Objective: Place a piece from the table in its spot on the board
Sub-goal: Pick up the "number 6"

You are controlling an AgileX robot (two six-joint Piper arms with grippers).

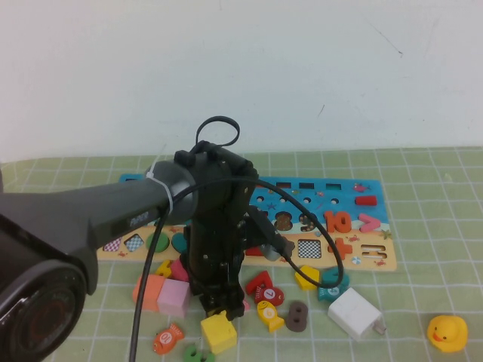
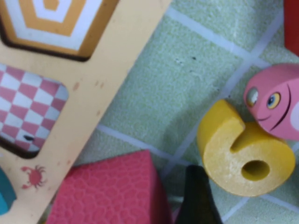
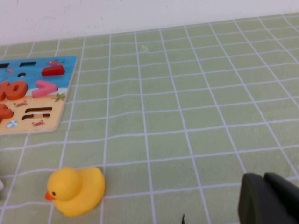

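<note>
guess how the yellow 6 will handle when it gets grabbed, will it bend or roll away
The yellow 6 looks like thick, rigid wood, so probably no bending. It lies flat on the cloth, so rolling seems unlikely. It touches the pink fish, which may get nudged. The left gripper hovers open above it.

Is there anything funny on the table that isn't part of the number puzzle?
Yes. A yellow rubber duck and a white plug adapter sit on the table beside the puzzle pieces. Neither fits the board. The left gripper hangs open over the pieces.

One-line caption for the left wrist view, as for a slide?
Left gripper open above the yellow 6, which lies on the table against a pink fish piece, beside the board.
</note>
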